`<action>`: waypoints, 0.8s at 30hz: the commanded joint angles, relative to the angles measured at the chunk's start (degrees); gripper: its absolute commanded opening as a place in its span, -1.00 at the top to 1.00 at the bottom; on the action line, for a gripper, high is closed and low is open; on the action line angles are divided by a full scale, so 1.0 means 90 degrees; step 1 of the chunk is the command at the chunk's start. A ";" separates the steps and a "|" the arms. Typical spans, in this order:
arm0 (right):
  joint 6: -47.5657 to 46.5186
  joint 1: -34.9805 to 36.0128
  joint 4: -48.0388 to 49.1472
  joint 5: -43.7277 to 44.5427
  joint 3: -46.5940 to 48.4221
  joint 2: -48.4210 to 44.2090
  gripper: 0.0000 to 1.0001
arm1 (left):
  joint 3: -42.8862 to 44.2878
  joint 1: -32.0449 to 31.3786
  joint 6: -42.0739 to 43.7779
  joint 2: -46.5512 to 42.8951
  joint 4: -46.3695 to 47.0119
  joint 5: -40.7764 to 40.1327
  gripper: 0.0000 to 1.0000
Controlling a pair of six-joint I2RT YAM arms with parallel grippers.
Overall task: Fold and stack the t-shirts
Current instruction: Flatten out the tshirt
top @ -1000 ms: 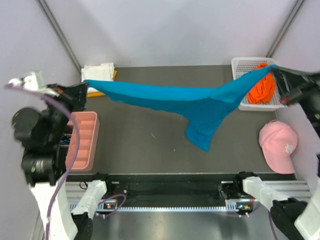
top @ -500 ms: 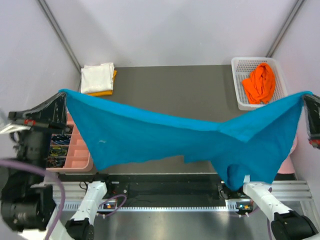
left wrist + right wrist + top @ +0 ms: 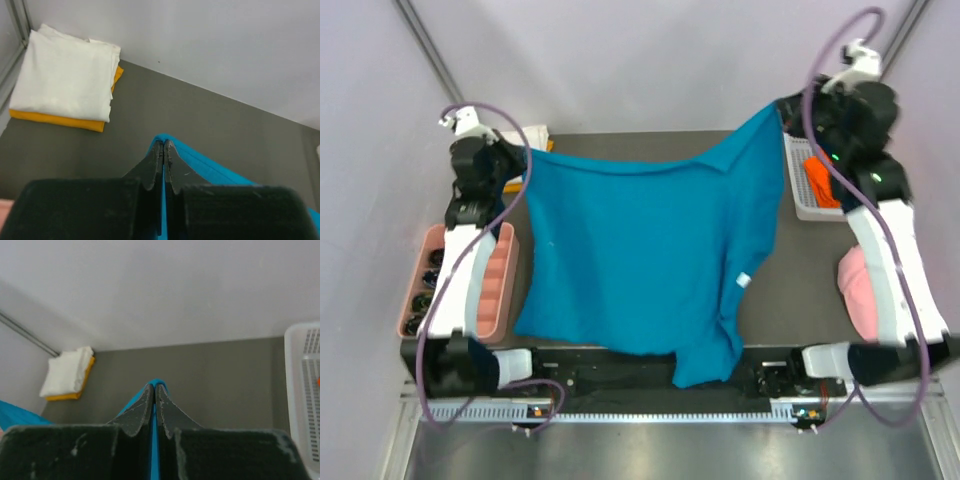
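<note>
While both arms reach up at the far side of the bench, the left jaws are shut tight on one top corner of the soft teal-blue cloth t-shirt (image 3: 200, 170). The right jaws are shut tight on its other top corner. A thin bit of blue cloth peeks out between each pair of black fingers (image 3: 167, 412).

Seen from above, the left jaws sit at about 10 o'clock and the right jaws at about 1 o'clock. The right ones look higher. The blue t-shirt spreads wide between them. It covers most of the middle of the dark grey bench (image 3: 650, 145). Its bottom end reaches down to 6 o'clock, over the near edge by the arm bases. I cannot tell how much of it rests on the bench.

At 11 o'clock lies a folded white cloth t-shirt (image 3: 65, 75), on top of a folded yellow-orange t-shirt (image 3: 55, 120). At 2 o'clock a crumpled bright orange t-shirt (image 3: 817, 182) lies in a white plastic basket with holes (image 3: 302, 385). At 4 o'clock a pink baseball cap (image 3: 860, 290) peeks out behind the right arm. At 8 o'clock sits a long pink plastic tray (image 3: 490, 290).
</note>
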 commanded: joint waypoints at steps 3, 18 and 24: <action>-0.0186 -0.0010 0.1501 0.0337 -0.0319 0.1411 1.00 | -0.0252 -0.0128 0.0055 0.2196 0.2757 -0.0010 1.00; -0.0372 -0.0118 0.2654 0.0972 0.0293 0.4594 1.00 | 0.2596 -0.0539 0.0437 0.6846 0.3415 -0.0430 1.00; -0.0499 -0.0225 0.2450 0.1099 0.1134 0.5532 1.00 | 0.3681 -0.0568 0.0544 0.7667 0.3123 -0.0488 1.00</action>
